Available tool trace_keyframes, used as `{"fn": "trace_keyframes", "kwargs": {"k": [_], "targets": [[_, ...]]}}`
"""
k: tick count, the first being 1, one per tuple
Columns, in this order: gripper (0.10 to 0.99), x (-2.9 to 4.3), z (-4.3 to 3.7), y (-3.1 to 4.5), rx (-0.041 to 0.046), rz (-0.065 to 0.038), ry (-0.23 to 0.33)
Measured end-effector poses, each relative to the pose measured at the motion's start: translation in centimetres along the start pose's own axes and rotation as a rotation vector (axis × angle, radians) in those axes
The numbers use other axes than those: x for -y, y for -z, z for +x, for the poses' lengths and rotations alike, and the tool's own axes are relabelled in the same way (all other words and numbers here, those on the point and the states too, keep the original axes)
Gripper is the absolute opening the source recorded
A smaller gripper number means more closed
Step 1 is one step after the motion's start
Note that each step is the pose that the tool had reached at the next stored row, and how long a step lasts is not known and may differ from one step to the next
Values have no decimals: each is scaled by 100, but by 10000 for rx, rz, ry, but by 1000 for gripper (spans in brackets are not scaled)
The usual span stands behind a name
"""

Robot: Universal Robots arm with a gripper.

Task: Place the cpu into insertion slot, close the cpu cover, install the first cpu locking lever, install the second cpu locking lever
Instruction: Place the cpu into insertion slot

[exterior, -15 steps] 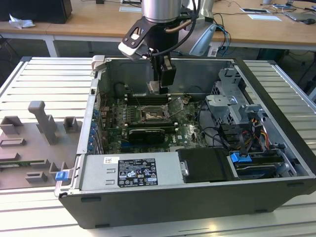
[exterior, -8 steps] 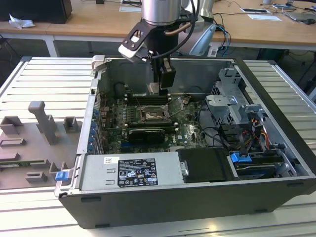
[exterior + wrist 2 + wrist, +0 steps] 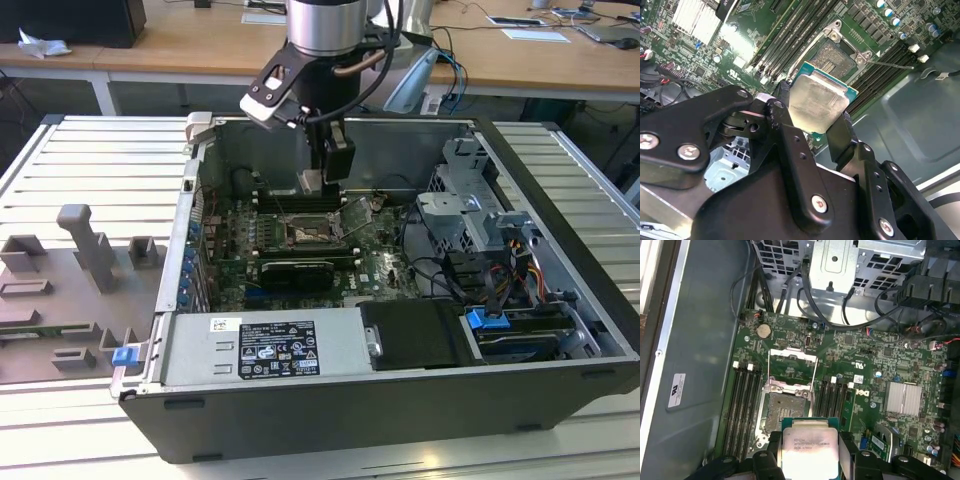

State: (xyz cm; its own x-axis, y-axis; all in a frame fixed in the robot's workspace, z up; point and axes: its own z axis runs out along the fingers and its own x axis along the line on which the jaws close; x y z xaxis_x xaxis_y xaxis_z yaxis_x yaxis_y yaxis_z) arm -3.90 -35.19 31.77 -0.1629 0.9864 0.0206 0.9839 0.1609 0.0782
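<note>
the pincer (image 3: 812, 112) grips the cpu (image 3: 820, 97) by two opposite edges. the insertion slot (image 3: 785, 407) lies just ahead of the pincer and lower, empty, its cpu cover (image 3: 792, 354) raised; the cpu hangs apart from it.

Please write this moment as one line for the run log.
pincer: shut on cpu | cpu: held above insertion slot, not seated | cpu cover: open

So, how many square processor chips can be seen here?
1. The gripper holds the chip just above the board, close to the open socket. The socket itself holds no chip.
</note>
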Motion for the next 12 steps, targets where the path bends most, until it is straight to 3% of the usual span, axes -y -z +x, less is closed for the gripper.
{"fn": "trace_keyframes", "kwargs": {"k": [6,8,9,12], "targets": [[537,5,9,-107,42,46,-310],[537,8,8,-135,72,39,-697],[537,11,8,-171,113,29,-1228],[537,13,8,-207,151,25,-1613]]}}
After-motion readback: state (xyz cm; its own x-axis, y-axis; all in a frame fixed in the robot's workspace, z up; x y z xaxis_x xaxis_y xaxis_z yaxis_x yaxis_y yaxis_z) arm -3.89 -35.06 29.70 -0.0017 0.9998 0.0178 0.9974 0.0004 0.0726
